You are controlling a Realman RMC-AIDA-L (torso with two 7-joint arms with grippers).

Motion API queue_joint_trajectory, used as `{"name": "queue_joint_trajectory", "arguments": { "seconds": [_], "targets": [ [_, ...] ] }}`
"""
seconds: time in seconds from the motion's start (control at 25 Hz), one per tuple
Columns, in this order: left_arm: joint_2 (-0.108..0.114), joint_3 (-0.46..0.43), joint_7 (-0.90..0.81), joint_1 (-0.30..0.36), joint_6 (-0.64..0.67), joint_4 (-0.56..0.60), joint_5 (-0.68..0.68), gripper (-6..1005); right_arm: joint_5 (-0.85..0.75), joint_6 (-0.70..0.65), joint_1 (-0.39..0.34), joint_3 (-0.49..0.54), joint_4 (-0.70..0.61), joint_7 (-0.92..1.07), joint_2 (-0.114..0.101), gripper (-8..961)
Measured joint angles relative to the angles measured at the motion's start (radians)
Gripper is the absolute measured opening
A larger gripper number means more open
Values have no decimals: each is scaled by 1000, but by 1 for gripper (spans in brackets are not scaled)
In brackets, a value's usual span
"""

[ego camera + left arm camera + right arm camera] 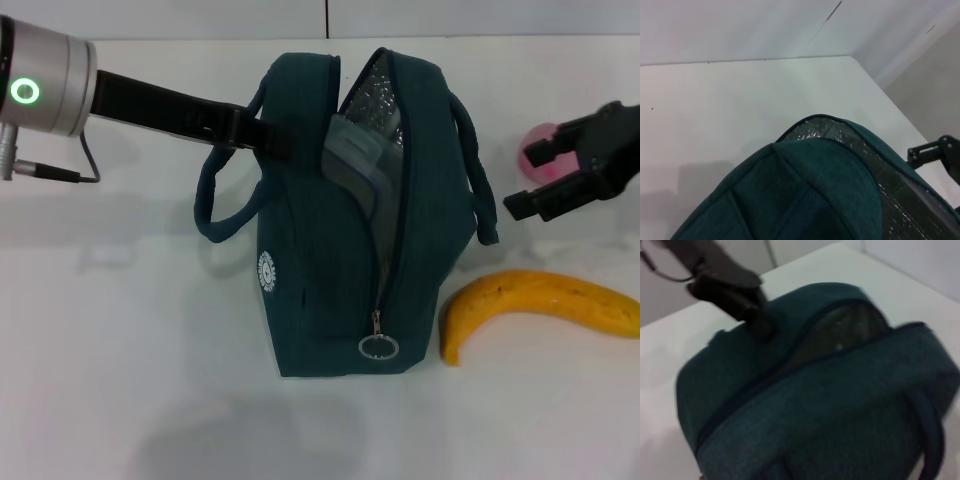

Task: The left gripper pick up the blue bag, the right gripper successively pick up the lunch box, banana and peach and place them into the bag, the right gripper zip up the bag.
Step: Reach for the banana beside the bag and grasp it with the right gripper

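The blue bag (pixel 340 215) is sitting on the white table (pixel 120 330) with its zipper run open along the top, and the silvery lining shows through the gap. The left gripper (pixel 262 133) comes in from the robot's left side and has its fingers clamped on the bag's top edge, right by the near handle (pixel 215 200), so it's closed on the fabric and holding that side of the opening. In the right wrist view the same dark gripper (pixel 747 310) can be seen pinching the bag (pixel 815 390) at the rim.

The lunch box (pixel 358 160) is already tucked inside, just beside the left gripper's fingers, a greyish lid edge poking up in the opening. The zipper pull ring (pixel 379 346) hangs at the low end of the bag, well away from both grippers.

The right gripper (pixel 545 180) hangs off to the bag's right, apart from it, jaws spread open and holding nothing. The pink peach (pixel 540 150) sits right behind its fingers, partly hidden by them. The banana (pixel 540 305) lies on the table below that gripper, its near tip just beside the bag's side.
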Motion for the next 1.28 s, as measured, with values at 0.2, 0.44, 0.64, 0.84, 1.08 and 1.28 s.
{"name": "queue_joint_trajectory", "arguments": {
  "seconds": [0.2,0.44,0.64,0.84,1.08,1.28],
  "targets": [
    [2,0,-4,-3,3,0,-1,42,-153,-3,56,-50,-74,9,28,870],
    [3,1,-5,-2,3,0,-2,42,-317,-15,115,-126,-64,21,51,869],
    [4,1,-5,-1,3,-2,-2,43,-362,-8,132,-170,-20,23,55,870],
    [4,0,-6,-3,3,-5,-2,43,-365,19,144,-220,55,17,62,869],
    [-1,0,-3,-4,2,-8,-2,43,-365,71,169,-255,162,17,67,870],
    [-3,0,-6,-3,2,-9,-2,43,-358,106,179,-301,205,11,67,864]
  ]
}}
